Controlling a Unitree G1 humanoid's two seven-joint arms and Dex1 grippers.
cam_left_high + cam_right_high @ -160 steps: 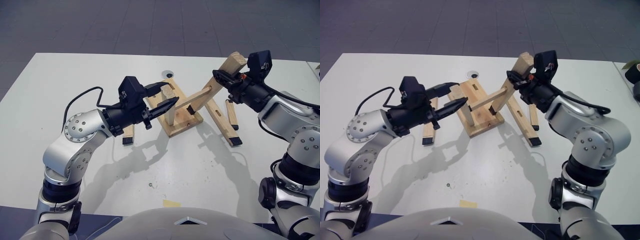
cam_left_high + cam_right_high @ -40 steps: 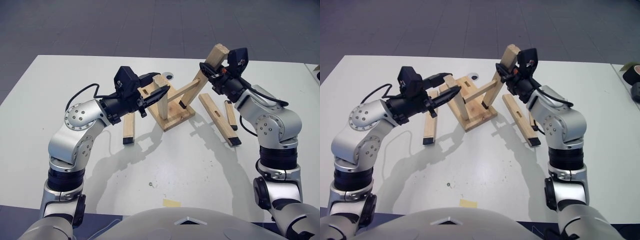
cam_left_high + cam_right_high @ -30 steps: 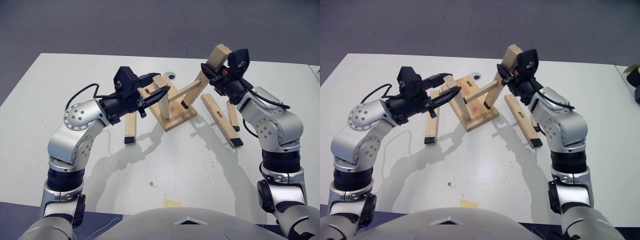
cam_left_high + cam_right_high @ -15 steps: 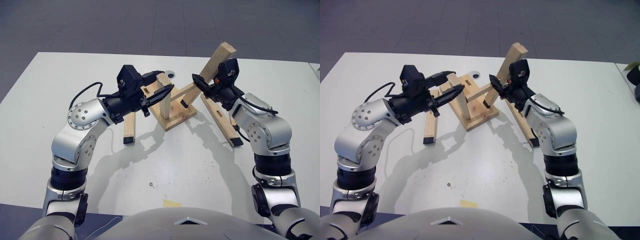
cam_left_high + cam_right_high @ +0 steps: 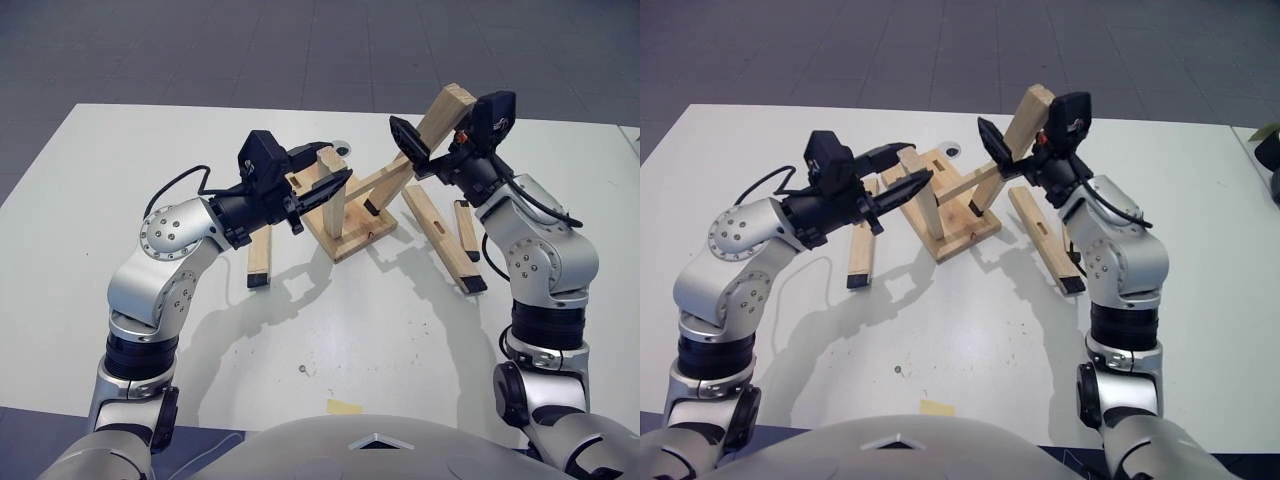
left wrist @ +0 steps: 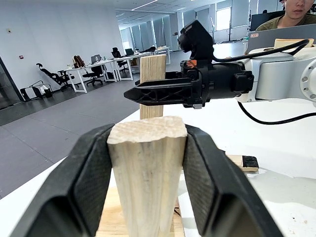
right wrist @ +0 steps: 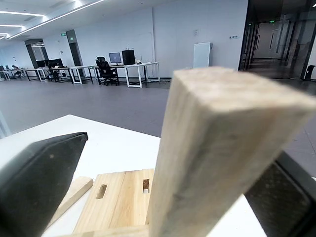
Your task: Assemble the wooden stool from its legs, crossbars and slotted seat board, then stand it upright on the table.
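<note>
While the slotted seat board [image 5: 352, 238] lies flat at the far middle of the white counter [image 5: 150, 140], the robot's two arms meet over it from either side. The left pincer [image 5: 333, 165] is clamped on the top of an upright leg [image 5: 333, 205] that stands on the board; the left wrist view shows both black fingers [image 6: 86, 187] pressed against the wood. A crossbar [image 5: 368, 186] runs from this leg up and to the right to a tilted leg [image 5: 450, 103], whose dark foot rests on the board's right part and whose top leans away to the far right.

The right pincer [image 5: 428, 135] stands apart around the tilted leg's upper half — one finger [image 7: 42, 185] is clearly off the wood on its left side, the other sits close on its right side.

Three loose pieces lie on the counter. A left loose leg [image 5: 260, 255] lies just left of the board, under the left pincer, dark tip toward the near side. On the right, a long slotted leg [image 5: 440, 238] lies slanted, its dark foot toward the near right, and a shorter piece [image 5: 464, 226] lies just to its right — whether the two touch cannot be told. A round hole [image 5: 343, 147] shows in the counter just beyond the board.
</note>
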